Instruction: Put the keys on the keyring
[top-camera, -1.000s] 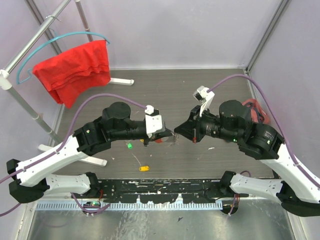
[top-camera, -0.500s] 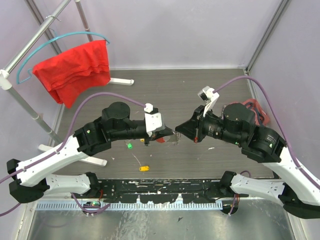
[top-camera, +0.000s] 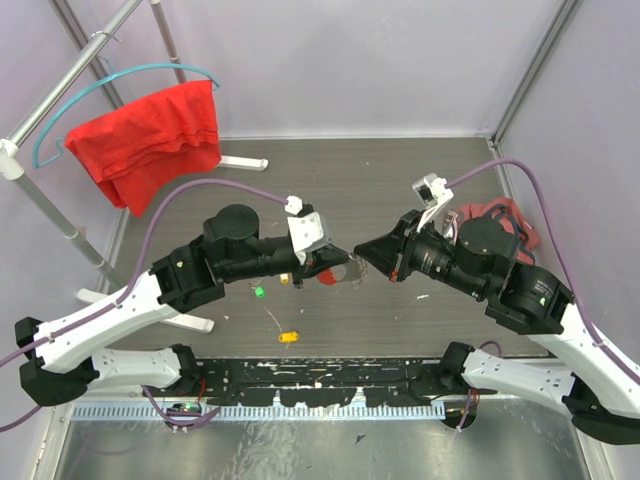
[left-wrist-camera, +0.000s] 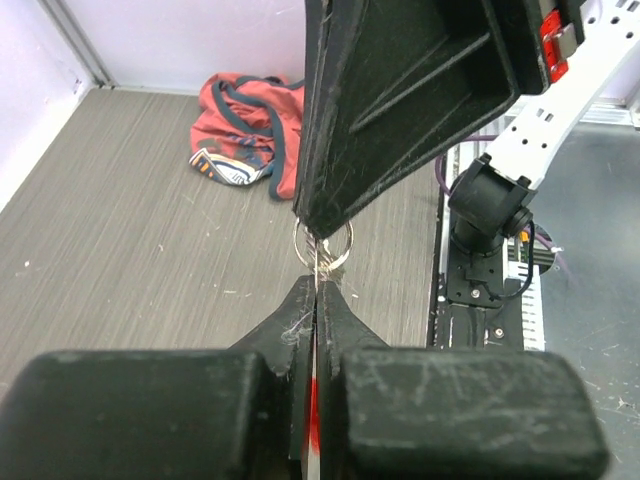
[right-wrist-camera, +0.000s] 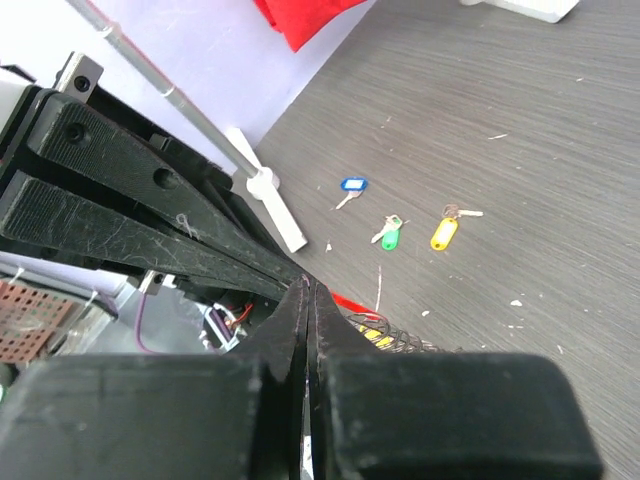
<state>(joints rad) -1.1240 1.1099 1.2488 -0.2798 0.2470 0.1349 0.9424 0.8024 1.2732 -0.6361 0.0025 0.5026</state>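
**1. Near zone: loose keys.** The yellow key (right-wrist-camera: 443, 232) and the green key (right-wrist-camera: 388, 235) lie just beside each other on the tabletop (top-camera: 400, 180). The blue key (right-wrist-camera: 350, 187) lies a little apart from them. All three are on the left arm's side, and none is on the keyring (top-camera: 323, 278). The green and yellow keys lie where they lay a second ago.

**2. Middle zone: contact point.** The left gripper (top-camera: 337, 262) and the right gripper (top-camera: 362, 250) meet tip to tip above mid-tabletop.
- Left jaws: pressed almost together, with a thin metal part of the keyring clamped between them. In the top view its red bar shows just under the tip.
- Right jaws: fully closed. Their tip sits against a small silver ring (left-wrist-camera: 349, 245), probably the keyring's metal part. It cannot be told whether they pinch it or only press on it.

**3. Change over the last second.**
- The right arm has swung its wrist outward, towards its own side.
- The right tip has crept slightly towards the far wall.
- The left tip has followed it towards the right, so contact is kept.
- The left jaws have slackened by a trace.

This reads as fine alignment of the ring, not loading. Every visible key remains to be fitted.

**4. Far zone.** A red strap bundle (left-wrist-camera: 245, 130) lies beyond the right arm, and a red cloth (top-camera: 150, 140) hangs at far left. Neither belongs to the task.
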